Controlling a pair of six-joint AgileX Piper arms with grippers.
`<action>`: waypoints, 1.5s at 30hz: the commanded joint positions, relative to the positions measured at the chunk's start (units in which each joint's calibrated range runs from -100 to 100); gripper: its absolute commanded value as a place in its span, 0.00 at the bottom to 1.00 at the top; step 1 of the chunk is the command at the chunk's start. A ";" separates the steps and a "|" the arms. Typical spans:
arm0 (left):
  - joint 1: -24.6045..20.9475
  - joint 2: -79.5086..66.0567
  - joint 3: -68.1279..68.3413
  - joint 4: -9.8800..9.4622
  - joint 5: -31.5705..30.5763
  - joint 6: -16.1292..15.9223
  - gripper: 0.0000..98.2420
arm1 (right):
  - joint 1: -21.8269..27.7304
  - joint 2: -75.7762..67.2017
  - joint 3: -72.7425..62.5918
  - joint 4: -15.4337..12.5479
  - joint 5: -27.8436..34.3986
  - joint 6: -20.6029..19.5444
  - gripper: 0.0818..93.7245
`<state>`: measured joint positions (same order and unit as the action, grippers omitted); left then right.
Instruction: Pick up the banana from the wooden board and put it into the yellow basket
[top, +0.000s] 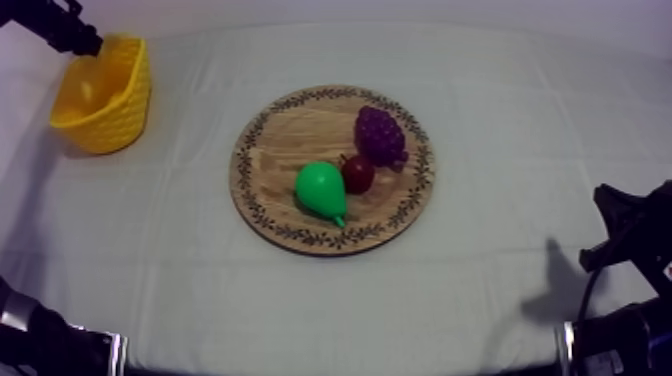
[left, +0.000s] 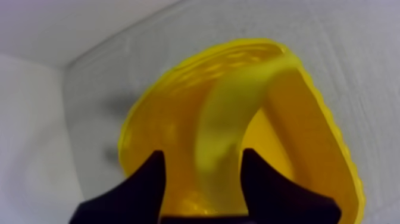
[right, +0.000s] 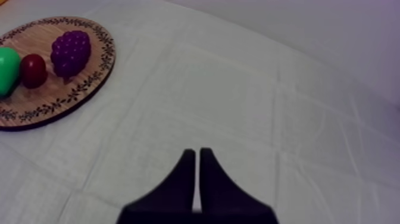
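At the far left of the desk, the left gripper hangs over the basket, its fingers spread apart. The banana stands between them inside the basket, with a gap on one side, so I judge it released rather than grasped. One end of it reaches up toward the basket's rim. The risk is in pulling away. If a finger catches the banana on the way up, it could lever the fruit over the rim or drag the light basket along the cloth. At the middle, the board carries the pear, the small red fruit and the grapes. To the right of the board, the right gripper is clenched on nothing over bare cloth.
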<state>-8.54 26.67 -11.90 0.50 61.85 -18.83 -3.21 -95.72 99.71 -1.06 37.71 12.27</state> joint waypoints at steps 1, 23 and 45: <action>-0.01 -1.14 1.95 -0.28 -1.78 0.84 0.66 | -0.04 -0.03 -0.05 0.01 0.03 -0.03 0.01; 3.83 -54.26 35.17 -2.81 -11.04 11.53 0.58 | -0.08 -0.03 -0.05 0.01 0.03 -0.03 0.01; 12.04 -102.95 62.48 -6.89 -3.26 20.43 0.28 | -0.08 -0.03 -0.05 0.01 0.03 -0.05 0.01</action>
<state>3.49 -72.65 48.81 -5.80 58.67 0.53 -3.29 -95.72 99.71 -1.06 37.73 12.24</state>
